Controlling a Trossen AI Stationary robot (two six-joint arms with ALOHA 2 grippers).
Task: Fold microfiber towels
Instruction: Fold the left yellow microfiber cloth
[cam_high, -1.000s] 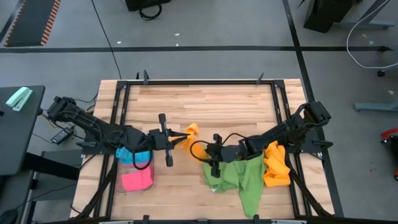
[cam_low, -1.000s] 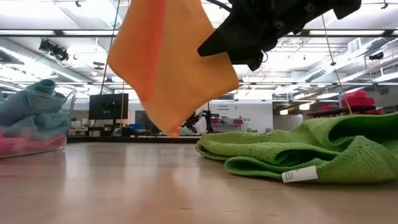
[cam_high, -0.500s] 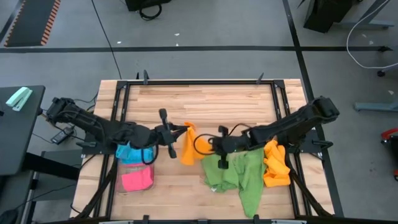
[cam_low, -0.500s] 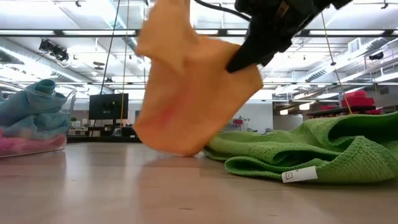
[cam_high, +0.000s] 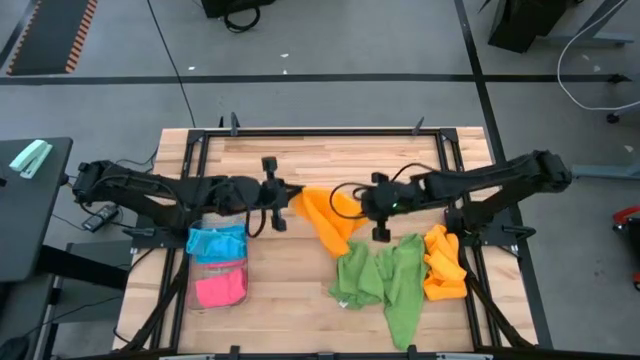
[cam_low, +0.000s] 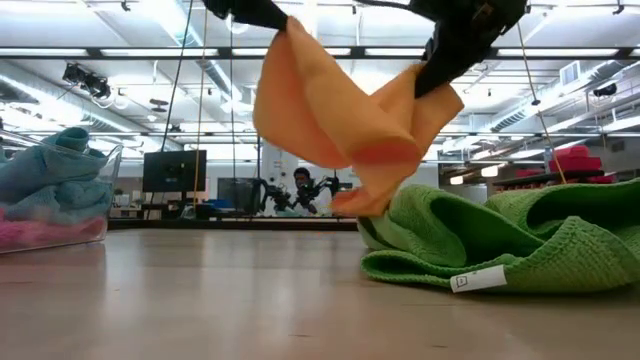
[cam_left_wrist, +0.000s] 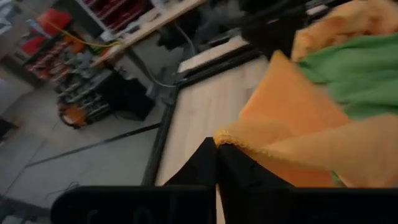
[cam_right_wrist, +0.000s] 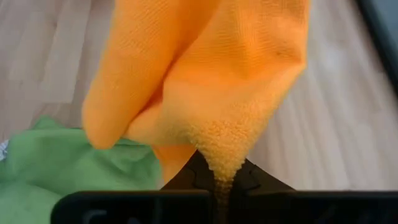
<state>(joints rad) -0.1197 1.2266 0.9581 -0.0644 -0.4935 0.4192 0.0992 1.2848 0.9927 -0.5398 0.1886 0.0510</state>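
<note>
An orange microfiber towel (cam_high: 325, 215) hangs between my two grippers above the middle of the table. My left gripper (cam_high: 288, 197) is shut on one of its corners and my right gripper (cam_high: 358, 200) on another. In the low view the towel (cam_low: 340, 120) sags between them, and its lowest fold (cam_low: 365, 200) hangs close by the green towels (cam_low: 500, 245); whether it touches them I cannot tell. The crumpled green towels (cam_high: 385, 280) lie on the table at the near right. Another orange towel (cam_high: 443, 265) lies bunched beside them. My left gripper pinches a hemmed corner (cam_left_wrist: 231, 140) of the orange towel between its two fingers, coming nearly level from the table's left. The cloth runs away from the fingers toward the other gripper and sags. My right gripper pinches a bunched corner (cam_right_wrist: 221, 163) of the orange towel between its two fingers, slanting down from the table's right. One layer or several, I cannot tell. The towel hangs slack below and beside the fingers.
A clear plastic tray (cam_high: 195, 270) with blue and pink towels stands at the near left, also visible as the tray (cam_low: 105, 160) in the low view. Bare wood lies along the far half of the table and in the near middle.
My right gripper has risen from by the green towels and gone toward the far edge, taking hold of a second corner of the orange towel. My left gripper has swung a little toward the far edge. The towel, which hung from one corner, is now spread between both grippers.
</note>
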